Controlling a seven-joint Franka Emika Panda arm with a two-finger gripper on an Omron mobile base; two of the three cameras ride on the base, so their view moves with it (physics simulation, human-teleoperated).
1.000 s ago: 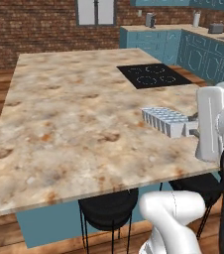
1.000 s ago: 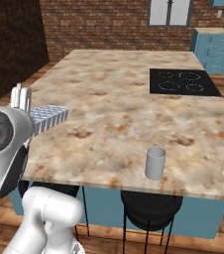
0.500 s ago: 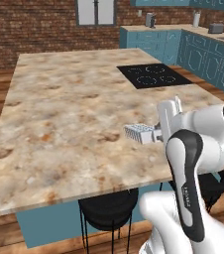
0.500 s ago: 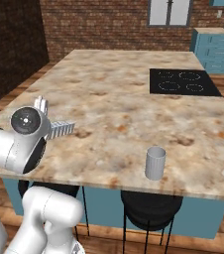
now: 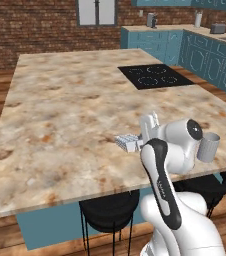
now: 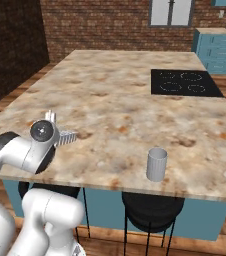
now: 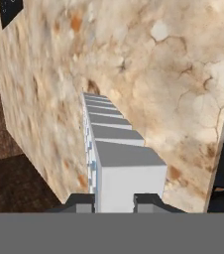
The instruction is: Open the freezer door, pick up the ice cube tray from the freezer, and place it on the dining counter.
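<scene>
My gripper (image 5: pixel 138 143) is shut on one end of the ice cube tray (image 5: pixel 127 142), a small pale blue-grey tray with square cells. The tray hangs low over the near part of the beige marbled dining counter (image 5: pixel 70 105); whether it touches the stone I cannot tell. From the right base the tray (image 6: pixel 68 137) sticks out from the gripper (image 6: pixel 60 136) near the counter's (image 6: pixel 120 100) front left corner. Along the hand, the tray (image 7: pixel 111 144) runs away from the gripper (image 7: pixel 115 201), with the dark fingertips (image 7: pixel 79 201) on both sides of its near end.
A grey cylindrical cup (image 5: pixel 208 146) stands by the counter's near right edge, also the cup (image 6: pixel 156 164) in the right base view. The black cooktop (image 5: pixel 152 76) is inset at the far right. Black stools (image 5: pixel 107 210) stand under the near edge. Teal cabinets (image 5: pixel 205 50) line the back right.
The arm has swung over the counter, carrying the tray down toward the stone and away from the counter's near edge. The cup has not moved.
</scene>
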